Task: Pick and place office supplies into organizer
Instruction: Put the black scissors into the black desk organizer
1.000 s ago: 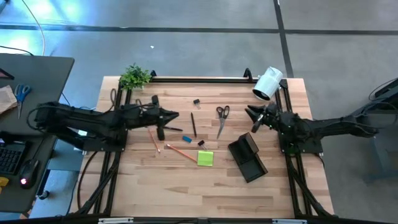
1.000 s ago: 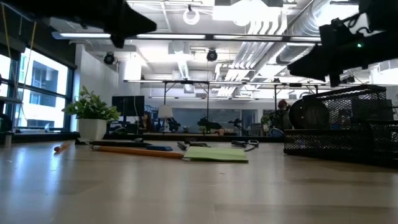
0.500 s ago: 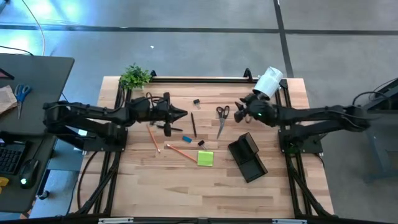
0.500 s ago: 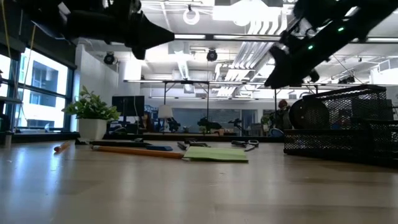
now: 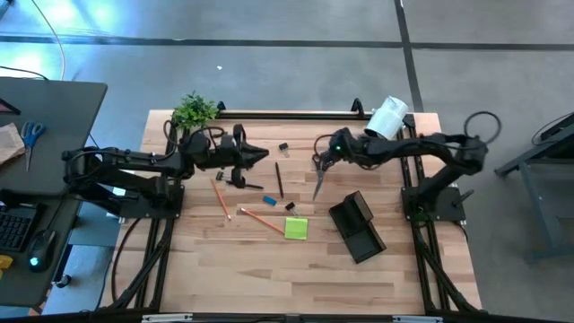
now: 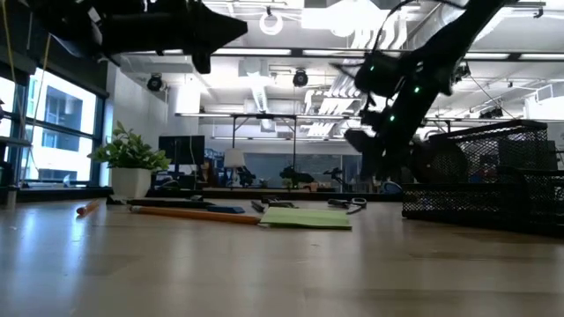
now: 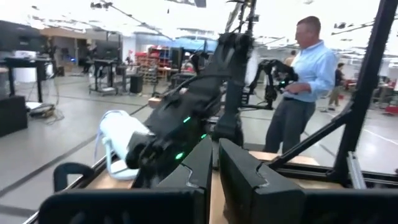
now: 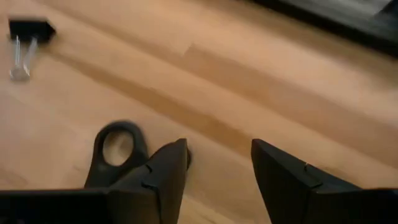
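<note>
Black-handled scissors (image 5: 318, 176) lie flat on the wooden table, handles toward the far edge. My right gripper (image 5: 323, 162) hangs open just above those handles, tipped downward; one handle loop (image 8: 118, 145) shows beside its left finger. My left gripper (image 5: 263, 154) is shut and empty, held level high over the table's far left part. An orange pencil (image 5: 260, 219), a dark pen (image 5: 279, 179), a lime-green sticky pad (image 5: 296, 228), a small blue piece (image 5: 270, 200) and a black clip (image 5: 283, 146) lie loose. The black organizer (image 5: 357, 229) stands at the near right.
A white jug with a handle and a potted plant (image 5: 195, 109) stand at the far edge. A second pencil (image 5: 221, 199) lies left of centre. The binder clip (image 8: 28, 30) lies beyond the scissors. A person (image 7: 305, 81) stands in the room beyond the table.
My right gripper has swung from the right side toward the table's left, sunk and tipped downward, ending over the scissors' handles. My left gripper has drifted a little toward the far edge and stays shut. No object on the table has moved.
</note>
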